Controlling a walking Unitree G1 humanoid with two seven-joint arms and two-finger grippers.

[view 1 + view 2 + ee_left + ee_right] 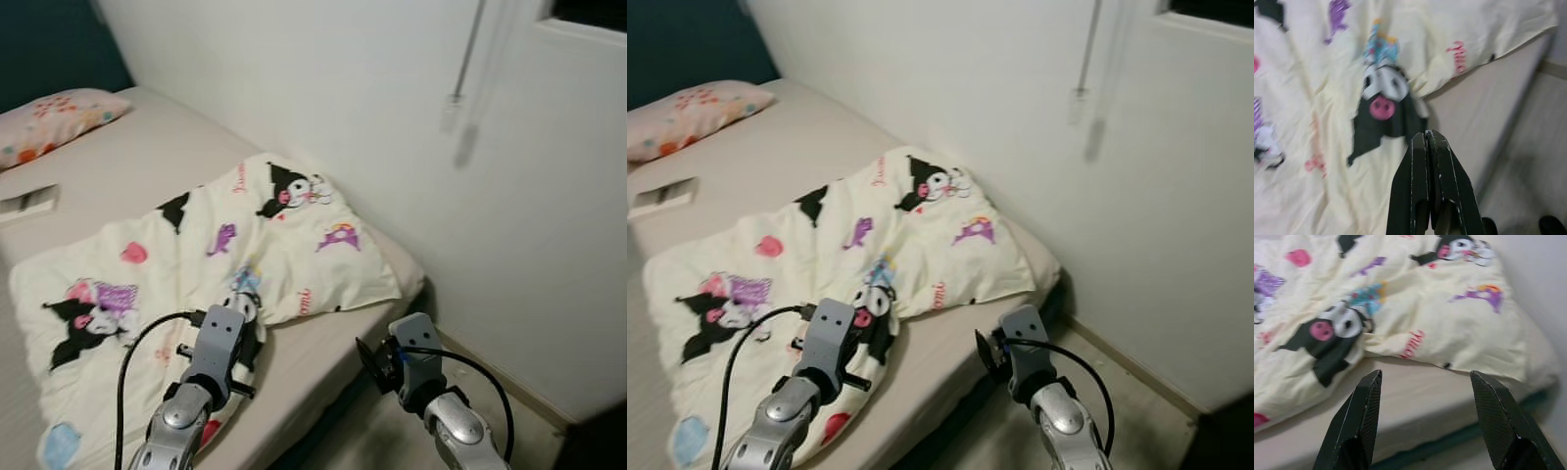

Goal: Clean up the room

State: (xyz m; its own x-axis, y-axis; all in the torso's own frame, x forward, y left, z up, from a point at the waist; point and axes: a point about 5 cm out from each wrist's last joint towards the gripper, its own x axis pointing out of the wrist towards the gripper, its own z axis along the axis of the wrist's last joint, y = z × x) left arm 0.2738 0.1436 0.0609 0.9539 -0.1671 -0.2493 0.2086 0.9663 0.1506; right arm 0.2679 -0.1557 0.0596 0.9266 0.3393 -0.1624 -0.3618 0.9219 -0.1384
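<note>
Item: pale cream quilt printed with black, pink and purple cartoon figures (225, 264). It is lying crumpled and partly folded over itself on the beige sheeted mattress (127, 162), spreading from the near edge toward the foot corner by the white wall (323, 88). One corner of it is reaching close to the wall; its lower fold is hanging just at the mattress edge.

Item: pink pillow with red and orange spots (54, 119). It is resting at the far head of the bed, well apart from the quilt, below a dark teal wall panel (49, 44).

Item: flat white rectangular object (27, 203). It is lying on the bare sheet between the pillow and the quilt; what it is cannot be told.

Item: left gripper (1426, 142). It is hovering over the quilt near the bed's edge, its two black fingers pressed together with nothing between them, pointing at a black cartoon figure with a pink nose.

Item: right gripper (1425, 377). It is hanging beside the bed, off the mattress edge, with fingers spread wide and grasping nothing, facing the quilt's lower fold and the mattress side.

Item: thin grey blind wand (468, 54). It is hanging against the wall beside a window frame.
</note>
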